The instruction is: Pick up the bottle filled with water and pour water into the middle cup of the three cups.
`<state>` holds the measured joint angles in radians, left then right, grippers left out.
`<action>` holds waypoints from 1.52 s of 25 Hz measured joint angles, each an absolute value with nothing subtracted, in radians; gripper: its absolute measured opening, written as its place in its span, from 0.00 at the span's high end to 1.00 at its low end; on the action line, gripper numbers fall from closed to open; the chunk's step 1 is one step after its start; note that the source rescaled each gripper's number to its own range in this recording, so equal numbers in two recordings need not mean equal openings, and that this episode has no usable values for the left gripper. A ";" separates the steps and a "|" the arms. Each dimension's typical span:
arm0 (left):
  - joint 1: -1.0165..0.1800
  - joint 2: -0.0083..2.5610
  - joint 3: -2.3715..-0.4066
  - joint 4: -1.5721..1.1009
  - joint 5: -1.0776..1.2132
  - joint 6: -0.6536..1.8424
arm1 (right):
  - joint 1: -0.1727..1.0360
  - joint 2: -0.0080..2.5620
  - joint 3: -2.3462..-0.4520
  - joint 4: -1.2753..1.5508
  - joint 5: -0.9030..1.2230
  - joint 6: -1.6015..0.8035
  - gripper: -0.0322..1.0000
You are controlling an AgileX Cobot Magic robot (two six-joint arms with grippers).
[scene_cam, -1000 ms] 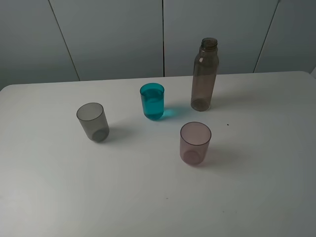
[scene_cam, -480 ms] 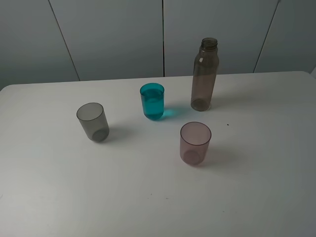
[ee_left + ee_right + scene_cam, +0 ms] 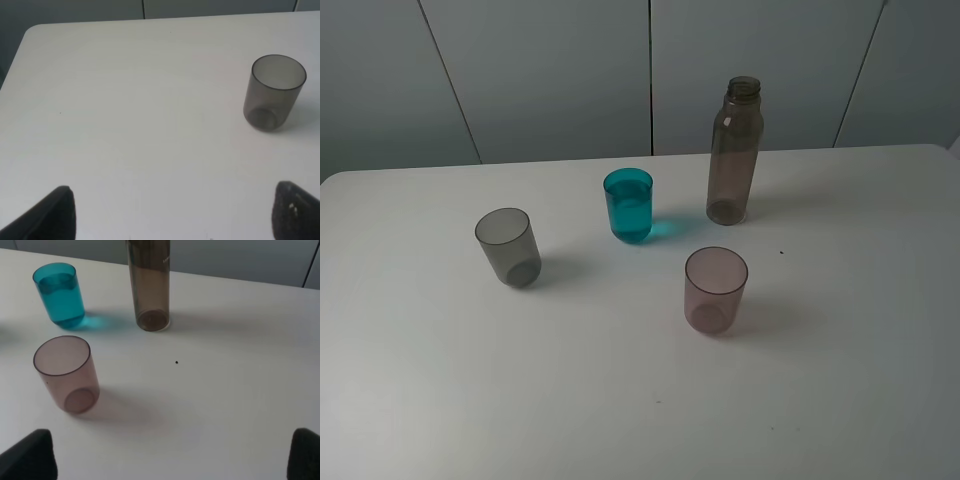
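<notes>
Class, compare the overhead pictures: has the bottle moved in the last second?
No. The bottle stands upright at the same spot right of the teal cup, its base equally far from the table's back edge.

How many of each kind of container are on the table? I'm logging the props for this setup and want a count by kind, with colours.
Cups: 3 - smoky grey cup, teal cup, pinkish-mauve cup
Bottles: 1 - smoky brown-grey bottle, capless
Total: 4
</notes>
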<state>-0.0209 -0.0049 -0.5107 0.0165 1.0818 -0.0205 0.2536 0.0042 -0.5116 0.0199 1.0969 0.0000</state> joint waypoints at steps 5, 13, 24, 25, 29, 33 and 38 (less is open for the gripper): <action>-0.021 -0.005 -0.511 0.017 1.082 -0.021 | 0.114 0.004 -0.512 0.020 1.097 0.000 0.00; -0.021 -0.005 -0.511 0.017 1.082 -0.021 | -0.026 0.004 -0.512 0.016 1.097 0.000 0.00; -0.021 -0.005 -0.511 0.017 1.082 -0.021 | -0.026 0.004 -0.512 0.016 1.097 0.000 0.00; -0.021 -0.005 -0.511 0.017 1.082 -0.021 | -0.026 0.004 -0.512 0.016 1.097 0.000 0.00; -0.021 -0.005 -0.511 0.017 1.082 -0.021 | -0.026 0.004 -0.512 0.016 1.097 0.000 0.00; -0.021 -0.005 -0.511 0.017 1.082 -0.021 | -0.026 0.004 -0.512 0.016 1.097 0.000 0.00; -0.021 -0.005 -0.511 0.017 1.082 -0.021 | -0.026 0.004 -0.512 0.016 1.097 0.000 0.00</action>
